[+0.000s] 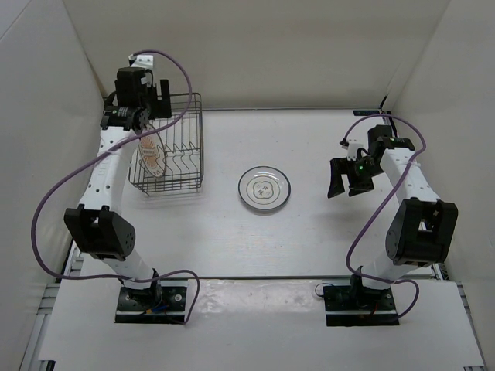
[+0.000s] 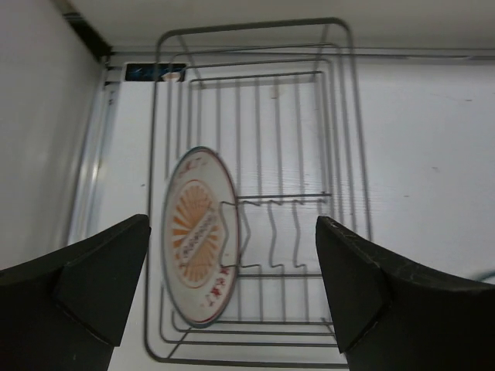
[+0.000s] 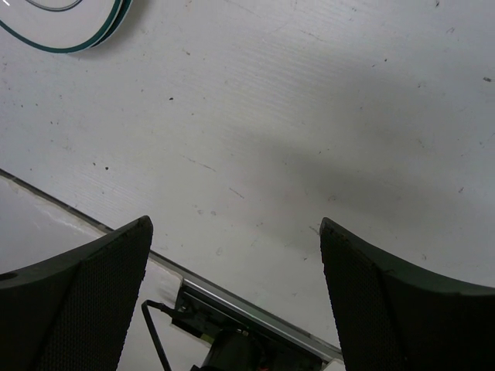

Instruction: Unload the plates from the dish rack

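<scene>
Overhead, the left end effector [image 2: 232,263] hangs spread wide above the dish rack [image 1: 184,147], where the orange-centred plate [image 2: 199,236] stands on edge, partly crossed by wire prongs [image 2: 272,226]. The right end effector [image 3: 234,263], also spread, hovers over the tabletop [image 3: 309,116]. A white plate [image 1: 264,188] lies flat mid-tabletop, cut off in the wrist view; one or two stacked, unclear.

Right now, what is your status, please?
Left end effector open above rack. Right end effector open, empty. Orange plate standing in rack; white plate on table.
</scene>
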You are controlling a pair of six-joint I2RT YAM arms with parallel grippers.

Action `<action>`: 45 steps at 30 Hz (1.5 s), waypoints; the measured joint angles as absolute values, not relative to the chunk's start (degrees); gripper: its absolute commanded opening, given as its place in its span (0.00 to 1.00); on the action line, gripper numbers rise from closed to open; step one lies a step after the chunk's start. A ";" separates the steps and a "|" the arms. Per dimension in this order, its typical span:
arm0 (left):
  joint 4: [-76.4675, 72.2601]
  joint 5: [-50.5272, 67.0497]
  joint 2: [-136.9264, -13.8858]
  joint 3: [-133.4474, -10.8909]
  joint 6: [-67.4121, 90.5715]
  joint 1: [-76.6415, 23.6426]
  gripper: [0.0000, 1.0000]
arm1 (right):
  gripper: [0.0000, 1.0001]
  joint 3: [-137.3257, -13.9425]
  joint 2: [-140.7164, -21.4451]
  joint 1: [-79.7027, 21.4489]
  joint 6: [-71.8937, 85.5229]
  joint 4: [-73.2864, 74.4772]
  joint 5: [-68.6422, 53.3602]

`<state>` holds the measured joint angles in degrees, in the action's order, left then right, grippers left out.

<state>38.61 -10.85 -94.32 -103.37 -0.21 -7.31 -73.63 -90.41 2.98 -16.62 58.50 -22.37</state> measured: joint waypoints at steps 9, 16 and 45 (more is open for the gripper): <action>40.51 -16.97 -95.70 -102.56 -3.42 -4.58 0.95 | 0.90 -73.71 -90.54 2.98 -16.60 58.15 -21.87; 41.89 -18.02 -95.79 -97.01 -1.87 -2.20 0.80 | 0.90 -73.71 -90.54 2.98 -16.71 58.15 -21.50; 43.05 -18.02 -97.84 -89.82 1.15 0.62 0.48 | 0.90 -73.69 -90.54 2.98 -17.15 58.17 -21.43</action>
